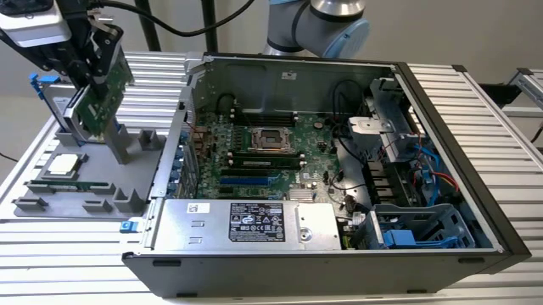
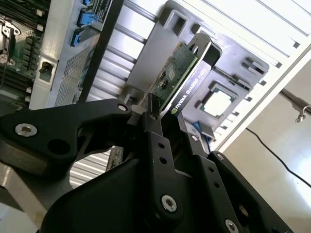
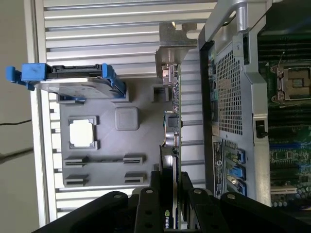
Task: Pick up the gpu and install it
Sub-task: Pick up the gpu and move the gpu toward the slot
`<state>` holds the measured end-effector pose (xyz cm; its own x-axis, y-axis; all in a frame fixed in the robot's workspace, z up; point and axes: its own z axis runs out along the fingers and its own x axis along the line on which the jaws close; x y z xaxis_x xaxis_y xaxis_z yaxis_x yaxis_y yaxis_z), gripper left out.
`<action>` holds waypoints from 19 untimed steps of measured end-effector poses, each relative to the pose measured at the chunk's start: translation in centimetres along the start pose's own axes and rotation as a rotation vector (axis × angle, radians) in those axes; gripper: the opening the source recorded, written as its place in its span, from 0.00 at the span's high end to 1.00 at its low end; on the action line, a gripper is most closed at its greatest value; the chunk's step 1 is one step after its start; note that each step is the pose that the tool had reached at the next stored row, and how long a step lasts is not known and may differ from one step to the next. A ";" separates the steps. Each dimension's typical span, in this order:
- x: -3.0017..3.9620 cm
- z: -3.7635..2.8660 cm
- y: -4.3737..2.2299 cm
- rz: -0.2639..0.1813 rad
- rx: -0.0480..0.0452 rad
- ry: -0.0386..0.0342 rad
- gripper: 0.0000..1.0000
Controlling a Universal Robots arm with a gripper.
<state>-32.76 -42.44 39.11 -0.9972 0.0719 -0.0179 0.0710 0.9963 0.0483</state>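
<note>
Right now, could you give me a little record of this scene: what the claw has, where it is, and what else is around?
claw: shut on the gpu
gpu: upright, over the gray tray, outside the case
tray: holds a hard drive, a chip, a memory stick
case: open, on the exterior view's right of the tray
</note>
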 end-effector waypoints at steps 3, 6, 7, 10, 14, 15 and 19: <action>-0.01 -0.28 0.01 0.000 0.0000 0.0000 1.00; -0.01 -0.54 0.03 0.000 0.0001 0.0001 1.00; -0.01 -0.62 0.03 0.000 0.0000 0.0000 1.00; -0.02 -0.85 0.04 0.000 0.0000 0.0000 1.00; -0.03 -1.22 0.06 0.000 0.0001 0.0001 1.00; -0.02 -1.31 0.07 0.000 0.0001 0.0001 1.00; -0.03 -1.66 0.08 0.000 0.0001 0.0001 1.00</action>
<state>-32.77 -42.44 40.77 -0.9972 0.0720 -0.0179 0.0710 0.9963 0.0482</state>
